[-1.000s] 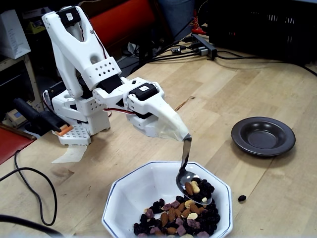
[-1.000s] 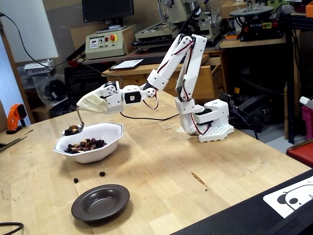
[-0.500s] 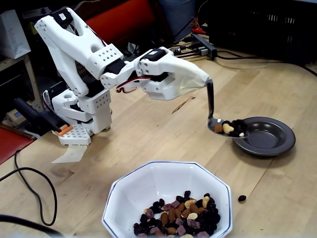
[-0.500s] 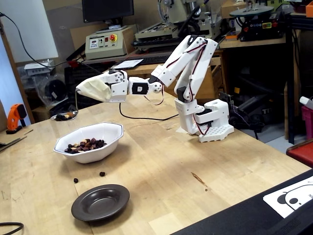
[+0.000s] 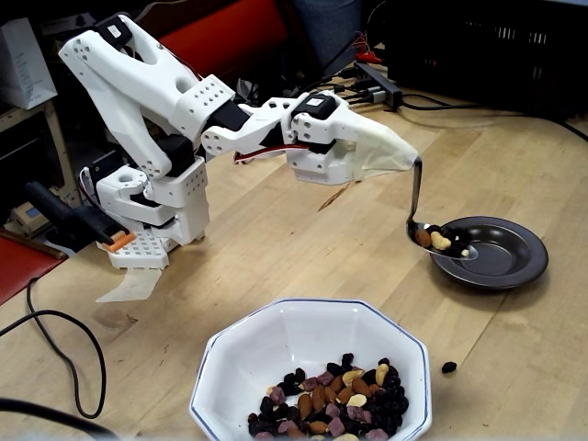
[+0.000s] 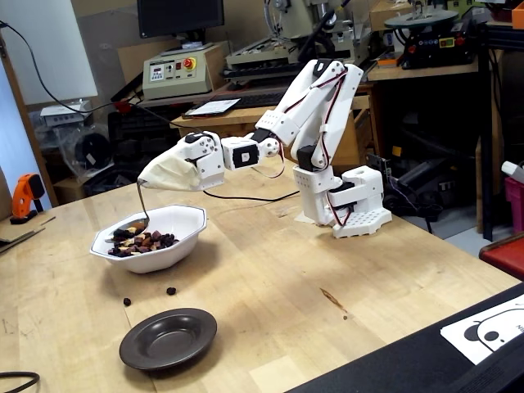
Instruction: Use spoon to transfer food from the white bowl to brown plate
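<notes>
While the glossy white bowl (image 5: 308, 367), eight-sided with a thin blue rim line, sits nearest in a fixed view and is cut off at the lower edge, the food (image 5: 335, 404) of almonds, cashews and dark raisins heaps in its near half. A stray dark bit (image 5: 448, 367) lies on the pale wooden worktop (image 5: 276, 248) beside it. Farther back, the shiny metal spoon (image 5: 432, 230) hangs with its loaded bowl over the near rim of the round, brown plate (image 5: 501, 253). Its thin handle rises into a cream cloth wrap that hides the pincer (image 5: 404, 161), so I cannot tell how its fingers stand.
</notes>
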